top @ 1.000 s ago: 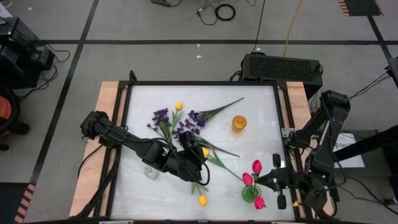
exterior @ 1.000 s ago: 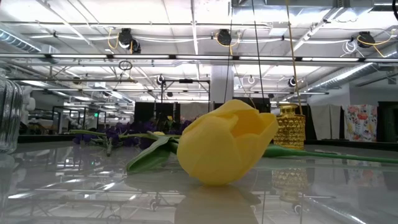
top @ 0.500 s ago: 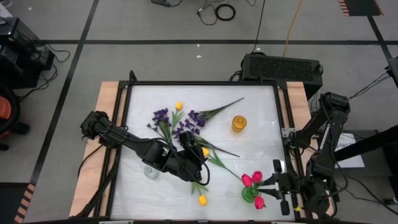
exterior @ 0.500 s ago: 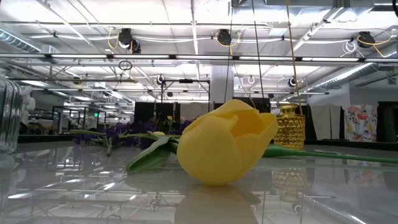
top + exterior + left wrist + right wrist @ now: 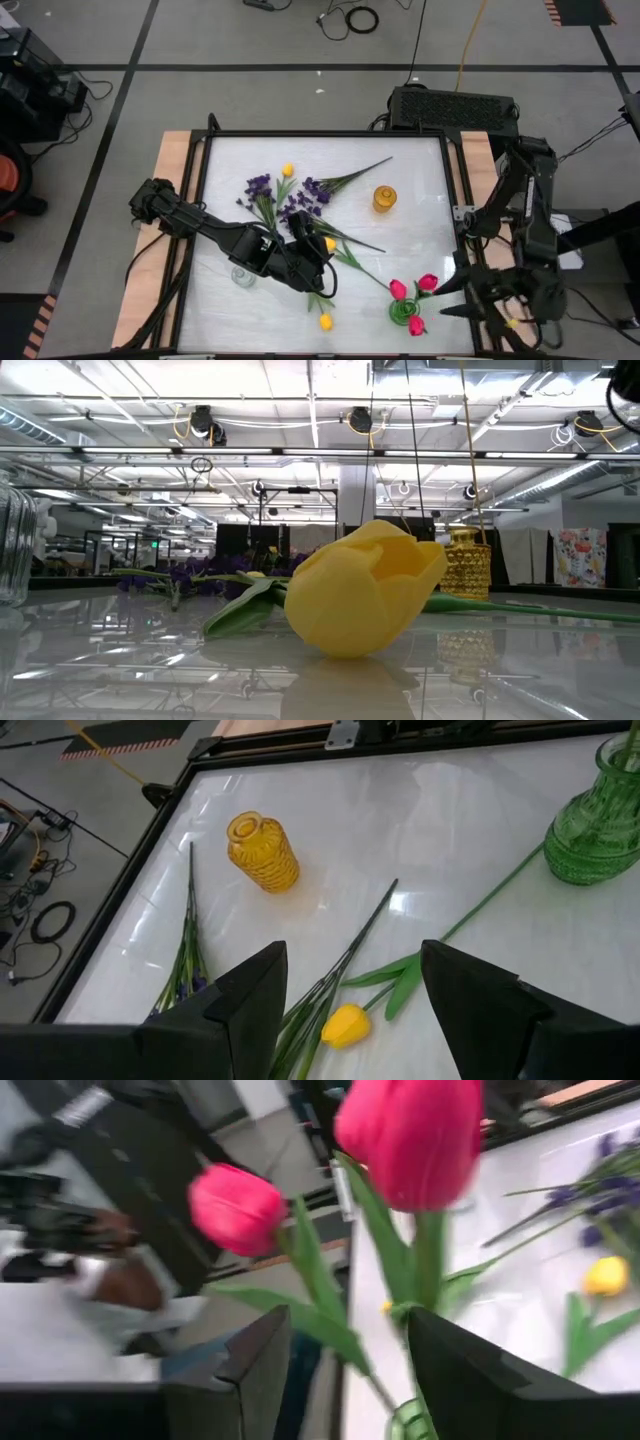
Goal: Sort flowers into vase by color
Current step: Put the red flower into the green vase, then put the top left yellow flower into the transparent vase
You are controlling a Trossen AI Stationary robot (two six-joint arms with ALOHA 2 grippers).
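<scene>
Three pink-red tulips (image 5: 398,289) (image 5: 428,283) (image 5: 416,325) stand with their stems in the green vase (image 5: 403,313) at the near right. My right gripper (image 5: 452,292) is open just right of them; its wrist view shows tulip heads (image 5: 410,1140) (image 5: 238,1208) and stems ahead between its fingers. My left gripper (image 5: 312,256) hangs open over a yellow tulip (image 5: 347,1025) lying on the table. Other yellow tulips (image 5: 288,170) (image 5: 325,321) and purple sprigs (image 5: 262,187) (image 5: 315,190) lie loose.
A yellow glass vase (image 5: 384,198) stands at the far right and a clear vase (image 5: 243,275) beside my left arm. The black table frame (image 5: 450,200) rims the white top. In the low view a yellow tulip head (image 5: 365,600) lies close to the camera.
My right gripper has opened and let go of a pink tulip, whose head has sunk lower as its stem settled into the green vase. The gripper has drawn back a little toward the table's right edge.
</scene>
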